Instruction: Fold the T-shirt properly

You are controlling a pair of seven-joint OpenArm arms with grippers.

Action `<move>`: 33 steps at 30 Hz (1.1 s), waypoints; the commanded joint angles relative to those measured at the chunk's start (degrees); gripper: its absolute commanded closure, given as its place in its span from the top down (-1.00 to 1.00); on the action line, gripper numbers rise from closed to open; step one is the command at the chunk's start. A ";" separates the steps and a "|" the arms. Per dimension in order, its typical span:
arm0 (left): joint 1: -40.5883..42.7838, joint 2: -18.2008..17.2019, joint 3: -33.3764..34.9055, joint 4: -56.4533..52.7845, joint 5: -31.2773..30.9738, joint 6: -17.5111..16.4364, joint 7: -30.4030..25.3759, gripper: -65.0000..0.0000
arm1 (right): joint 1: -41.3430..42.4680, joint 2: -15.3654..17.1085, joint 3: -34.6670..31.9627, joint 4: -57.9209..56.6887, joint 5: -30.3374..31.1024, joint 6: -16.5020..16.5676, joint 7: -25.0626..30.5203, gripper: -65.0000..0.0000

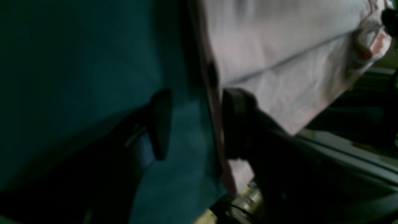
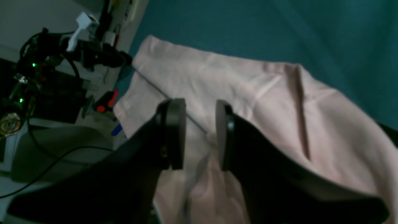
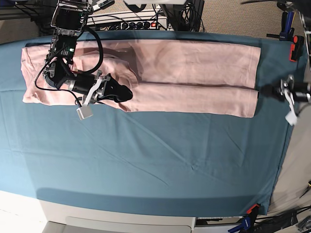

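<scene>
Though the T-shirt [image 3: 189,73] carries no print that shows in any view, only plain pale pink cloth is up; no label or writing readable anywhere; it lies folded into a long band across the far part of the teal table cloth [image 3: 146,160], 1 lengthwise crease along it.

Right gripper [image 2: 199,133] sits over the shirt left of its middle in the base view; jaws spread, pink fabric bunched in the gap between the 2 pads, not clearly pinched.

Left gripper [image 1: 194,124] at the shirt's right end, at the table edge; jaws spread with the shirt's edge running between them, 1 pad on teal, the other over pink; picture blurred, contact unclear.

Around: power strip [image 3: 133,22] and cables beyond the far edge; red clamp [image 3: 294,48] on the right far corner; dark electronics with green LEDs [image 2: 28,84] off the table in the right wrist view.
</scene>
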 commanded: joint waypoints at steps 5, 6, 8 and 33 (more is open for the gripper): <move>0.92 0.81 -0.39 0.68 -2.58 -0.20 -0.52 -0.15 | 1.55 0.63 0.22 1.03 1.44 0.10 0.95 -0.45; 0.87 1.51 -0.39 0.68 -2.56 -0.55 -0.83 -0.15 | 1.55 0.63 0.22 1.03 1.44 0.10 0.95 -0.45; 0.72 2.84 -0.39 0.68 -2.56 -0.83 -0.90 -0.15 | 1.55 0.63 0.22 1.03 1.44 0.10 0.95 -0.45; 0.76 5.90 -0.39 3.37 -3.99 -4.12 1.63 -1.00 | 3.56 11.39 36.70 1.01 -0.46 0.10 0.95 -0.45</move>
